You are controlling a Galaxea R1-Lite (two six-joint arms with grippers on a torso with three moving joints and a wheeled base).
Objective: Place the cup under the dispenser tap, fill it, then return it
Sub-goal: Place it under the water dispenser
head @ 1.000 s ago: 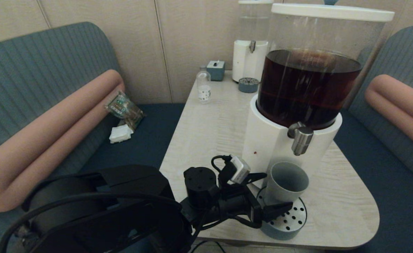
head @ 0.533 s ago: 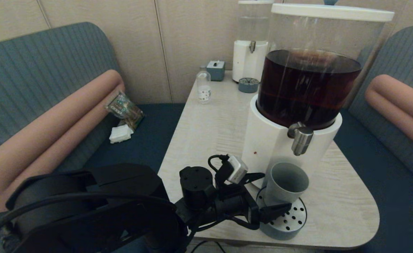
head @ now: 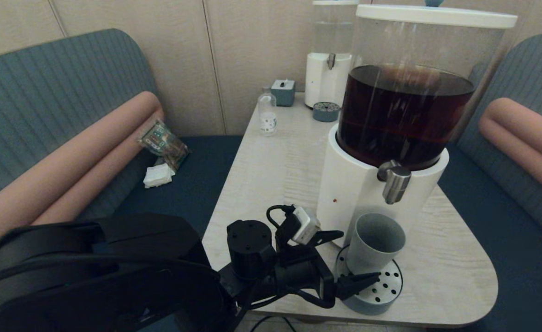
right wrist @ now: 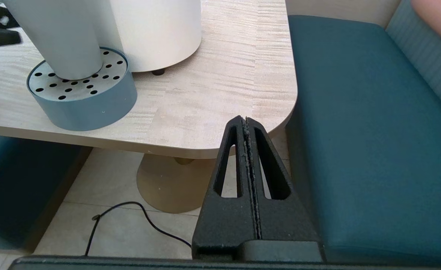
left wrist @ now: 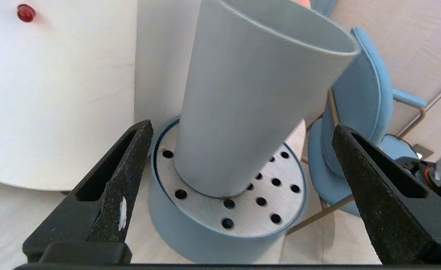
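On worktop (head: 271, 166), large dispenser (head: 390, 138) w/ dark liquid is seen; cup (head: 374, 240) is set upright on drip tray (head: 381, 295), directly below dispenser tap (head: 394, 182), apparently for filling. Left gripper (left wrist: 239, 187) is held beside cup, jaws released. Right gripper (right wrist: 247, 150) is parked off worktop edge, jaws clenched, empty.

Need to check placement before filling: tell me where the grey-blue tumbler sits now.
In the head view, the matte grey-blue tapered cup stands on the round perforated drip tray, below the brushed-steel dispenser tap, just ahead of the open left gripper.
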